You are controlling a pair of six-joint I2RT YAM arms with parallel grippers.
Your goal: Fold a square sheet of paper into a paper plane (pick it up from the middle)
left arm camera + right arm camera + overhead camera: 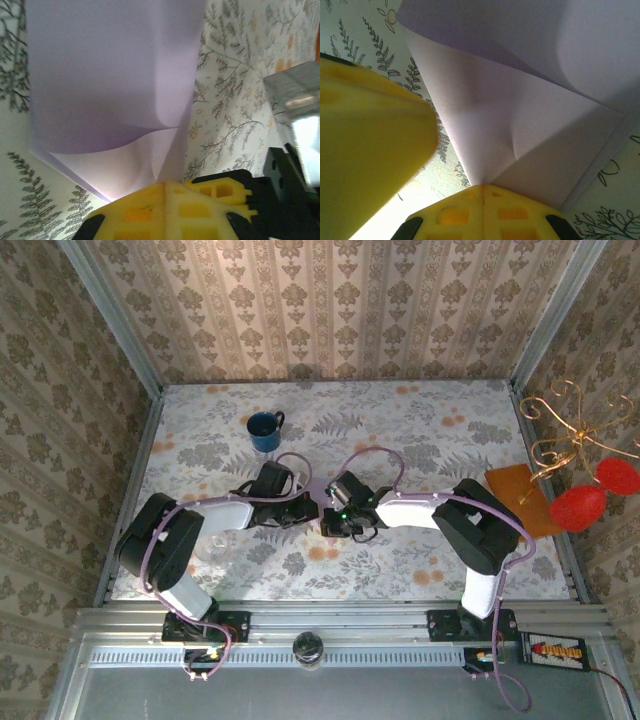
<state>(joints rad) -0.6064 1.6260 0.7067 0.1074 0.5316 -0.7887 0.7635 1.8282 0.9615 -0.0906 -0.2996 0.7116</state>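
At the middle of the floral table, the left gripper and the right gripper meet, only the right one clenched on the square sheet of paper. The lilac sheet lies doubled over, its layers curling apart beside the yellow fingertips, near the blue mug.

1. The table was covered in a pale cloth printed with grey ferns and orange flowers.
2. A blue mug stood upright near the far edge, left of the middle.
3. An orange-brown flat rectangle lay at the right edge.
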